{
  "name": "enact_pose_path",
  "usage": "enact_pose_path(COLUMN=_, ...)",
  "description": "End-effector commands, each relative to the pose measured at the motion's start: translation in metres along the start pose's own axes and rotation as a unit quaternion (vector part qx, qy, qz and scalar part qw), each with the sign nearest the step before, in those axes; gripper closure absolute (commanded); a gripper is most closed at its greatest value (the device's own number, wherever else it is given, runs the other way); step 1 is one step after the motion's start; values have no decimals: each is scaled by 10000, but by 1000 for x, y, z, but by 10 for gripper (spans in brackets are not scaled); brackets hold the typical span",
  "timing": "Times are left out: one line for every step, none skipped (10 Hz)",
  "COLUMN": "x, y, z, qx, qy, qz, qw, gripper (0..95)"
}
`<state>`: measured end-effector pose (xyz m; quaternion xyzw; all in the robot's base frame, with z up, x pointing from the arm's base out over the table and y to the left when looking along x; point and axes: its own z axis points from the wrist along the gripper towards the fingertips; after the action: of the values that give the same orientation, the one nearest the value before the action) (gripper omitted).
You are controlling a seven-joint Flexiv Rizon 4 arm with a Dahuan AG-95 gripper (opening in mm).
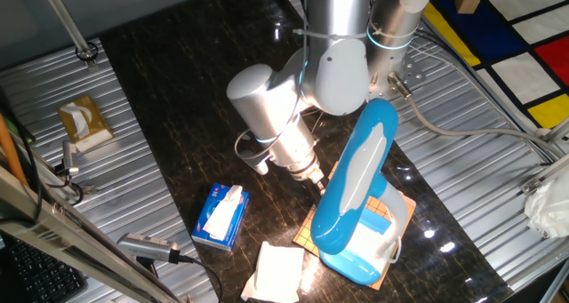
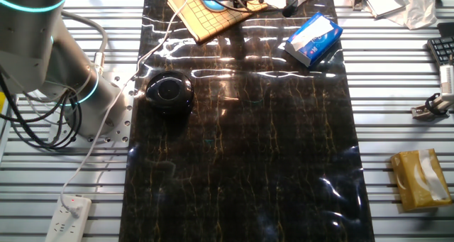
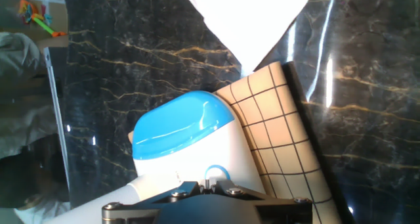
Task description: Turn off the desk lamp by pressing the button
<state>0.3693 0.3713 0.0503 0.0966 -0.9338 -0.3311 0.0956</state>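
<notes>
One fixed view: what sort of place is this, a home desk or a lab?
Most likely a robotics lab bench: the robot arm is bolted to a ribbed metal table, with a dark marble-patterned mat as workspace.

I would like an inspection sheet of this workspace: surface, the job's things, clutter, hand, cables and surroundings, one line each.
Surface: dark marbled table top, glossy, with light reflections.
Job's things: desk lamp, blue and white, standing on a gridded wooden board; its base shows a small round ring in the hand view.
Clutter: blue tissue pack, white cloth, black round device, yellow tissue box off the dark top.
Hand: hand is right beside the lamp; whether the fingers are open or shut cannot be seen.
Cables: white cable runs to a power strip; dark cables by the arm's base.
Surroundings: ribbed metal benches, coloured floor mat.
</notes>
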Motion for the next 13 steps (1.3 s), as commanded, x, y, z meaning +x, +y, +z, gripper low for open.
enact_pose_path(x=1, y=-1, z=1, qx=30, qy=-13, qz=-1, qw=10000, gripper=950)
enact_pose_path(x=1, y=-1, z=1, qx=42, qy=-7, qz=6, qw=10000, gripper=950)
enact_pose_path(x=1, y=-1, z=1, qx=42, qy=-7, qz=7, qw=10000, gripper=950)
enact_pose_path(x=1, y=-1, z=1, qx=35, qy=-4, qz=-18, qw=10000, gripper=950)
enact_pose_path(x=1, y=-1, z=1, qx=45, qy=-7, qz=-36, qw=10000, gripper=950)
enact_pose_path(x=1, y=-1, z=1, qx=55, qy=-10, qz=-39, qw=10000, gripper=950)
enact_pose_path(x=1, y=-1, z=1, qx=59, qy=-18, qz=-20, qw=10000, gripper=950)
enact_pose_path(x=1, y=-1, z=1, qx=75, qy=-32, qz=5, qw=10000, gripper=950)
enact_pose_path(x=1, y=-1, z=1, qx=82, qy=-31, qz=22, qw=10000, gripper=950)
enact_pose_path(x=1, y=-1, z=1, qx=94, qy=-30, qz=8, qw=10000, gripper=950)
enact_pose_path(x=1, y=-1, z=1, qx=97, qy=-22, qz=18, qw=9999, gripper=950)
enact_pose_path(x=1, y=-1, z=1, qx=119, qy=-4, qz=43, qw=9999, gripper=950)
enact_pose_path(x=1, y=-1, z=1, qx=138, qy=5, qz=45, qw=9999, gripper=950)
